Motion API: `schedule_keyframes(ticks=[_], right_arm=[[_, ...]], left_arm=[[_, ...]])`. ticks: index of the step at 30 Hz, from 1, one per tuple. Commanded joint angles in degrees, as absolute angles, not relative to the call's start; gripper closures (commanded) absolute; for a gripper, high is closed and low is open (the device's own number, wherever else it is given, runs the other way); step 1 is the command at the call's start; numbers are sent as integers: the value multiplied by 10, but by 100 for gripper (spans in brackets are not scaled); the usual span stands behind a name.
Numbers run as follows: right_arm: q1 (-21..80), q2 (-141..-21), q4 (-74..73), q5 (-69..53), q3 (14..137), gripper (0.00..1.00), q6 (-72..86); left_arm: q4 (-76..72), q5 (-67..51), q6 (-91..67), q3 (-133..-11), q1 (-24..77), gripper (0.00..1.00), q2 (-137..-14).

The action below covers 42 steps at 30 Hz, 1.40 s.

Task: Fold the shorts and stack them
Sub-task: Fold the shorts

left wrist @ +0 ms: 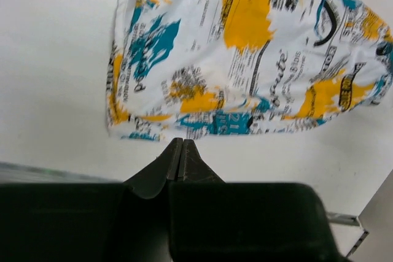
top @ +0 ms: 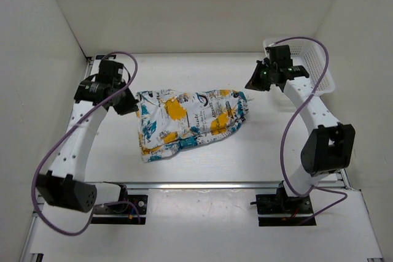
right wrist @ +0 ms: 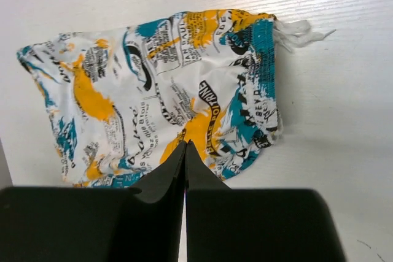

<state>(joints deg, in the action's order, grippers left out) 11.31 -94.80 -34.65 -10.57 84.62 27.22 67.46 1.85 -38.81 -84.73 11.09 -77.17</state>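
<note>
The shorts (top: 187,122), white with yellow-orange, teal and black print, lie folded and a little rumpled in the middle of the table. They also show in the left wrist view (left wrist: 245,53) and the right wrist view (right wrist: 166,90), where white drawstrings trail from the waistband. My left gripper (top: 130,107) is shut and empty, raised just off the shorts' left edge; in its own view (left wrist: 182,142) the jaws meet with nothing between them. My right gripper (top: 250,84) is shut and empty, raised beside the shorts' right end; in its own view (right wrist: 185,144) the tips are closed over the fabric.
A white plastic lattice basket (top: 313,65) stands at the back right, behind the right arm. White walls enclose the table on the left, back and right. A metal rail (top: 202,185) runs along the near edge.
</note>
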Motion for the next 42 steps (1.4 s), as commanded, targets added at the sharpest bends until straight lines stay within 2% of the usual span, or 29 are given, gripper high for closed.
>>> schedule_keyframes(ticks=[1, 3, 4, 5, 6, 7, 8, 9, 10, 12, 18, 23, 25, 30, 35, 38, 42], right_arm=[[116, -912, -379, -95, 831, 100, 258], [116, -918, -374, -95, 800, 83, 258], [116, -928, -366, -100, 791, 76, 258], [116, -933, -360, -100, 778, 67, 258], [116, -939, -360, -100, 778, 65, 258], [116, -953, -353, -100, 773, 60, 258], [116, -959, -352, -100, 773, 57, 258], [116, -959, -352, -100, 773, 55, 258], [116, -967, -352, -100, 773, 53, 258], [116, -972, -352, -100, 778, 52, 252], [116, -983, -352, -95, 778, 52, 247], [116, -994, -352, -95, 783, 52, 247], [116, -994, -352, -95, 788, 52, 247], [116, -1005, -352, -95, 788, 52, 247], [116, -1010, -352, -95, 788, 52, 247], [116, -1010, -352, -95, 788, 52, 247], [116, -1010, -352, -100, 794, 52, 247]], left_arm=[[722, 5, -381, -799, 113, 90, -722], [690, -15, -387, -736, 113, 90, -716], [675, -27, -387, -717, 119, 84, -716], [660, -36, -387, -699, 126, 73, -716], [626, -36, -387, -667, 133, 45, -730], [612, -36, -387, -652, 139, 31, -739], [600, -36, -387, -640, 139, 21, -750], [587, -36, -387, -619, 147, 15, -776], [571, -29, -387, -609, 154, 14, -789], [554, -12, -395, -585, 154, 16, -822], [527, 27, -412, -579, 154, 40, -875], [505, 39, -425, -584, 154, 49, -928], [500, 44, -425, -590, 154, 47, -943], [500, 56, -431, -595, 154, 28, -939], [505, 46, -441, -578, 154, 27, -905], [505, 60, -441, -577, 154, 34, -916], [505, 67, -441, -577, 154, 38, -953]])
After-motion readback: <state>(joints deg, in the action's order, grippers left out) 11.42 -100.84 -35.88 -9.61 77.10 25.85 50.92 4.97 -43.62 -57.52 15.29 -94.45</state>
